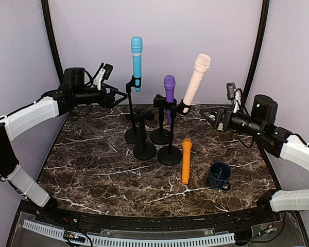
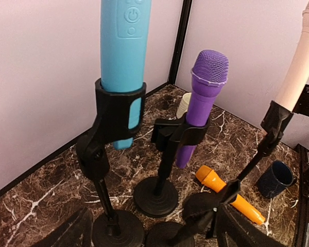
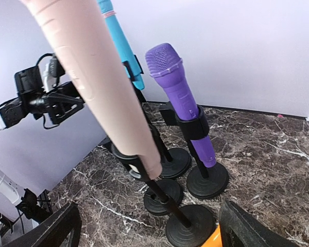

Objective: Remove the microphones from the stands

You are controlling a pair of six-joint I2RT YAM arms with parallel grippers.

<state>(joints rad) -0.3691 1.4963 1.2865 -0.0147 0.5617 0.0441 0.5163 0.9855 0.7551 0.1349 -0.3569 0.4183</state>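
Pinch blue microphone [image 1: 137, 62] dead ahead of wide-open left claw [image 1: 120, 98] (right claw [image 1: 206, 114] wide too), then lift straight up.

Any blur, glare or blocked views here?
Top external: even light, sharp, no harsh glare on the dark marble table. Left wrist: the tall blue microphone sits close, top cropped. Right wrist: the pale pink microphone looms near the lens, slightly soft.

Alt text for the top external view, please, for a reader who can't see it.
A blue microphone, a purple microphone and a cream microphone sit in black stands on a dark marble table; an orange microphone lies flat beside a dark blue mug in front. The left gripper and right gripper flank them, open, holding nothing.
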